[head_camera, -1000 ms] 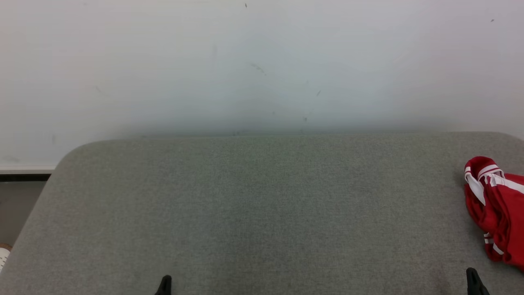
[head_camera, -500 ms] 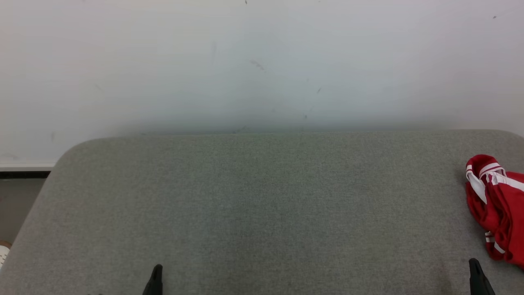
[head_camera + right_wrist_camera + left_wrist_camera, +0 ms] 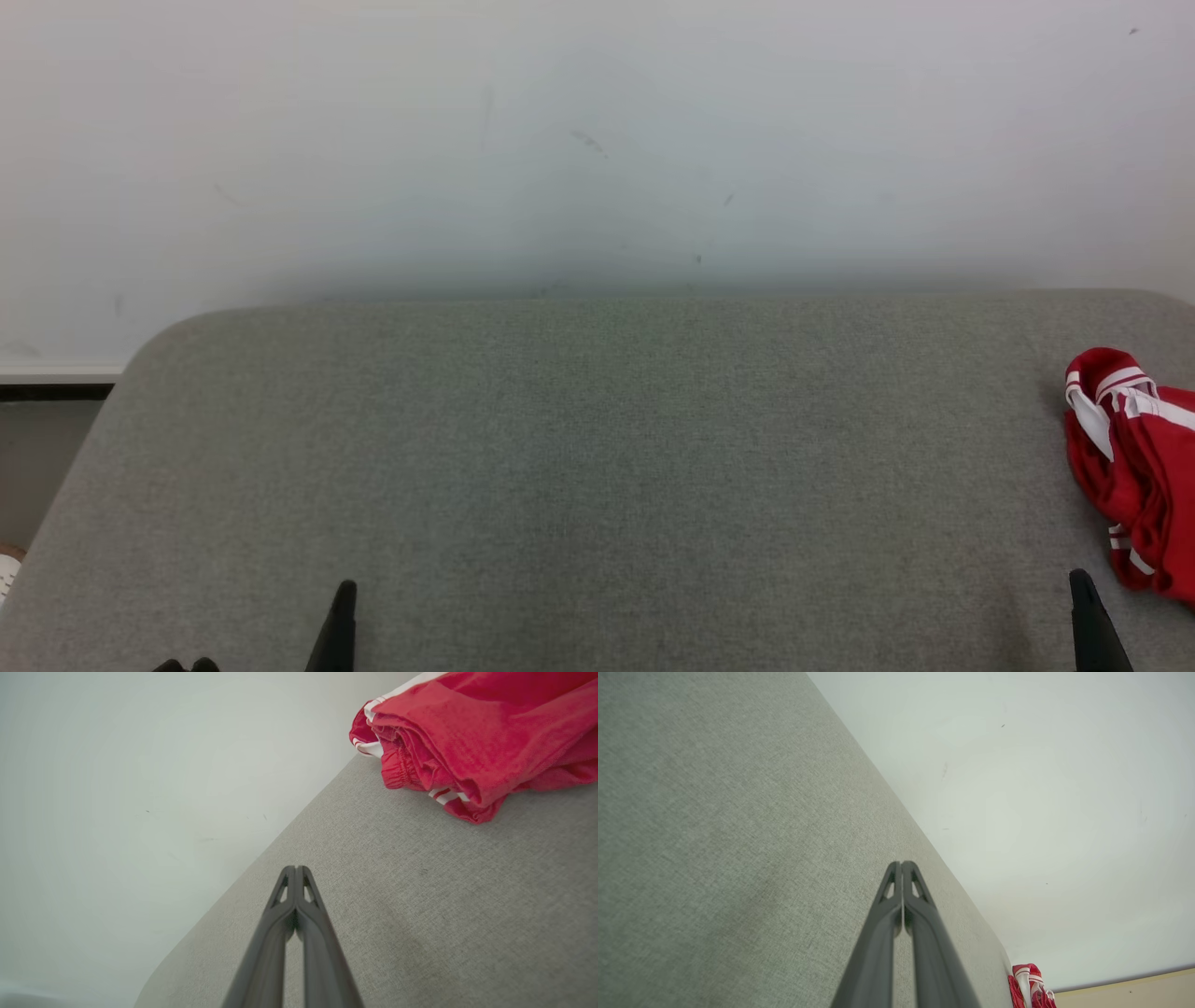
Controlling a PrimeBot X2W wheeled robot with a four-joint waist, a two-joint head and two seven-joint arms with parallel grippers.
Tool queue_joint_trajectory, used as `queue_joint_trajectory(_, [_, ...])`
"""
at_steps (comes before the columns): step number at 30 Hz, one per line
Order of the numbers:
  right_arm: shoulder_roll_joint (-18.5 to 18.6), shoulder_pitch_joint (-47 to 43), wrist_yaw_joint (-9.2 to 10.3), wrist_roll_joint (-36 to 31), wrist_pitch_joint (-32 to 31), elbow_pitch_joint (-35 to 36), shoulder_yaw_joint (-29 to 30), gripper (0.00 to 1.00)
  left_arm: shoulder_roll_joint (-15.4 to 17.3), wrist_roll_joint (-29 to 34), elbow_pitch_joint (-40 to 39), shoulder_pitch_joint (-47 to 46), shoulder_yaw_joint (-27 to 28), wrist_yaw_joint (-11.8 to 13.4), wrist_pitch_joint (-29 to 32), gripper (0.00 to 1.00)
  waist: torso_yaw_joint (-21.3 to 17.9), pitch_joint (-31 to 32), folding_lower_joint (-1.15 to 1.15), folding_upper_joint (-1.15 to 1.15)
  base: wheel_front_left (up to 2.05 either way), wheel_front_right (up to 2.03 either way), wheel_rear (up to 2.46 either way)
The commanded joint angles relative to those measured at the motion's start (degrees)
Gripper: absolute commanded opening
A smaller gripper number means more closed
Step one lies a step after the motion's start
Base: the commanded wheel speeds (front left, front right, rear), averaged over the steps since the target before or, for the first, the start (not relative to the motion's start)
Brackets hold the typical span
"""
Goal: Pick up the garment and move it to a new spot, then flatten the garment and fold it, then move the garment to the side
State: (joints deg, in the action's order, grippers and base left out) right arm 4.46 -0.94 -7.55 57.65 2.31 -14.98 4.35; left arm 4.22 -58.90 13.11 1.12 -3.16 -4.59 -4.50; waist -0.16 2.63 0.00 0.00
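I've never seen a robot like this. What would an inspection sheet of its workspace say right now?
Surface: grey fabric-covered table, rounded far corners.
Job's things: red garment with white stripes, folded in a bundle at the table's right edge, untouched.
Clutter: nothing seen.
Grippers: left gripper shut, empty; right gripper shut, empty, near the garment, not touching.
Cables: nothing seen.
Surroundings: pale wall behind, faint marks; floor at far left.

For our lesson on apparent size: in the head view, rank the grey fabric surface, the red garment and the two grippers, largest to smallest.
1. grey fabric surface
2. red garment, cut off by the picture's edge
3. left gripper and right gripper: dark tips, much alike, so unranked
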Motion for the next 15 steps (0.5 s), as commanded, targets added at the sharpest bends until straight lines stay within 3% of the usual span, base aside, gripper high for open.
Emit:
queue_joint_trajectory(1, [0.2, 1.6, 0.05, 1.4, -0.2, 0.7, 0.4, 0.00, 0.4, -1.4, -0.4, -1.3, 0.5, -0.3, 0.4, 0.00, 0.0, 0.0, 0.00, 0.00, 0.00, 0.00, 0.00])
queue_joint_trajectory(15, [-0.2, 3.0, 0.07, 9.9, -2.4, 0.8, 0.9, 0.00, 0.5, -10.1, -0.1, -2.9, 2.2, -1.0, 2.5, 0.00, 0.0, -0.6, 0.00, 0.00, 0.00, 0.00, 0.00])
